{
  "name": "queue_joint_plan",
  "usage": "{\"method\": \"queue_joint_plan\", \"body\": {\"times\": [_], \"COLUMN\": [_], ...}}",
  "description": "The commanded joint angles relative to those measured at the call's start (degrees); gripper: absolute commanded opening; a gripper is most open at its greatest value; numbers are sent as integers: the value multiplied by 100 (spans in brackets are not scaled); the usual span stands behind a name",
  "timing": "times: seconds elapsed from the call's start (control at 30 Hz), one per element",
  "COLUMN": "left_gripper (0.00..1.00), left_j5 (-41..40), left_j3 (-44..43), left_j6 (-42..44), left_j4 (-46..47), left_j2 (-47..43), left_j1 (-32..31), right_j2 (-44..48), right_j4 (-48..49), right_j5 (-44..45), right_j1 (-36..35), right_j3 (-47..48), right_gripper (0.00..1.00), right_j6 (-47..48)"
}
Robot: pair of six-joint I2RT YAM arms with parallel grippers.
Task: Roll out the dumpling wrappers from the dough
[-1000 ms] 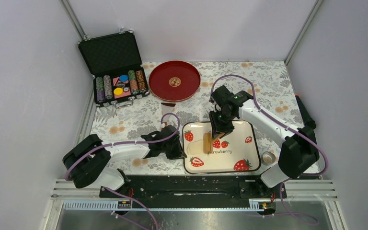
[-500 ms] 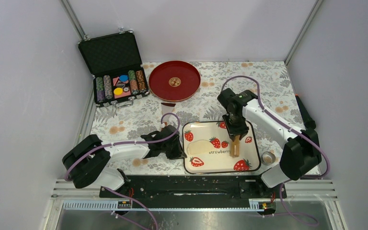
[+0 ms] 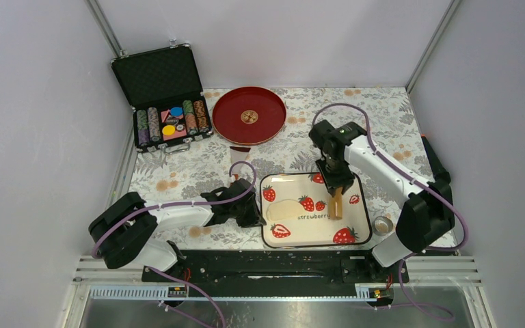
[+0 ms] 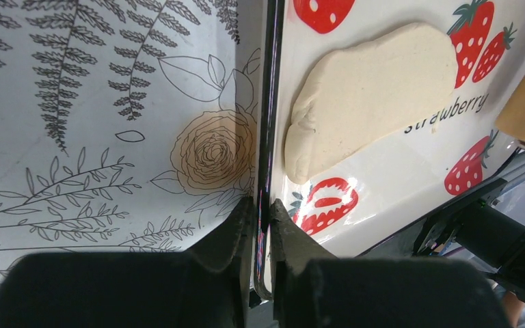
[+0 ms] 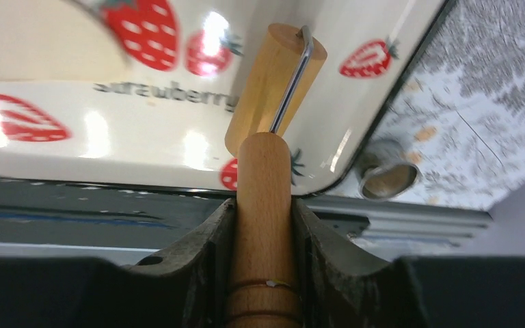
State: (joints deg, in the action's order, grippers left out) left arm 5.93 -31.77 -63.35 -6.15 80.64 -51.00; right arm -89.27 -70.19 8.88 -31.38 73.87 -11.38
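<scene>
Dough point(image 4: 369, 96) looks soft, tear-prone — work it via the roller point(image 5: 273, 89). Right end effector point(image 5: 263, 205) grips its handle, left end effector point(image 4: 261, 208) pinches the tray point(image 4: 396, 178) rim.

Landmark: strawberry tray point(image 3: 314, 232).
- Left rim: blocked. The left gripper point(image 3: 254, 213) is pinched onto it, and its arm lies low along the table on that side.
- Right half: the right gripper point(image 3: 336, 186) clamps the roller point(image 3: 337, 203) from above, with its arm arching in from the right.
- Left half: the dough point(image 3: 284, 209) lies flat.
- Passage: a strip between dough and roller, over the lettering.
- Just off the right rim: a metal ring point(image 3: 383, 224).
- Behind the tray: open patterned cloth point(image 3: 191, 171) up to the red plate point(image 3: 249, 115) and chip case point(image 3: 164, 102).
</scene>
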Motion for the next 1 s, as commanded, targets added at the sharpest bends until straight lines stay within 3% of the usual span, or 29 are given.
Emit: {"method": "queue_joint_plan", "body": {"times": [0.0, 0.43, 0.6, 0.77, 0.97], "left_gripper": [0, 0, 0, 0, 0], "left_j5": [-385, -382, -389, -390, -388], "left_j3": [193, 197, 200, 197, 196], "left_j6": [68, 69, 60, 61, 60], "left_j4": [-545, -523, -518, -521, -518], "left_j2": [4, -5, -2, 4, 6], "left_j1": [27, 30, 25, 28, 24], "right_j2": [174, -325, -371, -204, 198], "right_j4": [58, 1008, 1435, 1875, 2894], "right_j5": [-853, -2002, -1812, -1379, -1606], "right_j1": [-66, -840, -990, -1157, -1173], "right_j3": [853, 1261, 1157, 699, -368], "right_gripper": [0, 0, 0, 0, 0], "right_j6": [-86, -996, -1570, -2378, -3440]}}
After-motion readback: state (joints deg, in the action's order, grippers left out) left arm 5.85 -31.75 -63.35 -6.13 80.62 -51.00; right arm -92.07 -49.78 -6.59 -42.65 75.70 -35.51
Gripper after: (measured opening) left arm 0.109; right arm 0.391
